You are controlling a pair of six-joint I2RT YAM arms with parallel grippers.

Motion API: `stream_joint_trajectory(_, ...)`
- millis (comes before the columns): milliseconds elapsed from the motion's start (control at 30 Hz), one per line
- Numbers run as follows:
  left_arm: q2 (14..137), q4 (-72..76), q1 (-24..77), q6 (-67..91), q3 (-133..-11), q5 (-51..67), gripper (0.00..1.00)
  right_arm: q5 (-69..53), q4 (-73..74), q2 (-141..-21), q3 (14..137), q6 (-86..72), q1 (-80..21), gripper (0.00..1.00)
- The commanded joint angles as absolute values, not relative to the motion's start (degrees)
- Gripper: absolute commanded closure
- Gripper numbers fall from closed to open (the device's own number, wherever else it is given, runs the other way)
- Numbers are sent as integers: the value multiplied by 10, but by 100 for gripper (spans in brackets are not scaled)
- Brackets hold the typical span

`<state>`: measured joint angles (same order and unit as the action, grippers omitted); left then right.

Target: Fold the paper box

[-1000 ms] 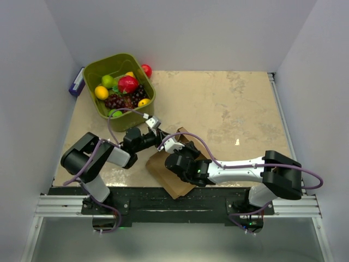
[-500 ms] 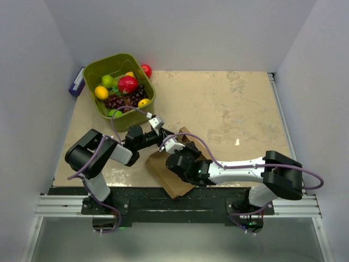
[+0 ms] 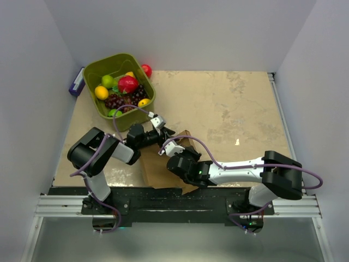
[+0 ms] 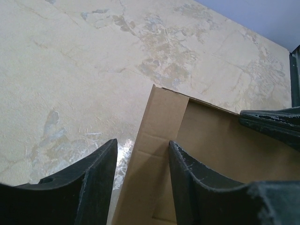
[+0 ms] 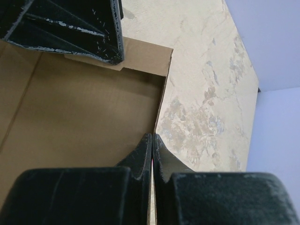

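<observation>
the paper box (image 3: 155, 170) sits near the front edge of the worktop (image 3: 229, 103), between my two arms, partly under my right wrist. my right end effector (image 5: 153, 140) is closed tight, and the edge of a brown panel runs straight in between its fingertips, pinched there. my left end effector (image 4: 140, 152) stands partly open at the box's far corner, a creased flap between its fingers with a gap showing, so it grips nothing. well beyond the box, at the far left corner, sits an olive-green bin (image 3: 92, 73) full of fruit, with a red fruit (image 3: 146, 70) just behind it.
</observation>
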<state>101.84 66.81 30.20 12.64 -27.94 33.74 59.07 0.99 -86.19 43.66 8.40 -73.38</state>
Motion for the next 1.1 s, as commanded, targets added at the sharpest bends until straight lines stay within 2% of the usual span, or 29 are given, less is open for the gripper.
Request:
stream_joint_trajectory(0, 1029, 693, 306, 105, -294, 342, 49, 569, 3, -864, 435, 64, -740, 100)
stream_joint_trajectory(267, 1034, 672, 305, 101, -298, 328, 49, 576, 2, -865, 434, 63, -740, 100)
stream_joint_trajectory(467, 1038, 652, 305, 91, -303, 298, 43, 570, 3, -855, 431, 64, -739, 100)
stream_joint_trajectory(700, 1043, 633, 306, 86, -313, 281, 41, 564, -11, -851, 429, 67, -739, 100)
stream_joint_trajectory(1067, 1067, 615, 306, 83, -330, 331, 52, 567, -13, -848, 427, 68, -740, 100)
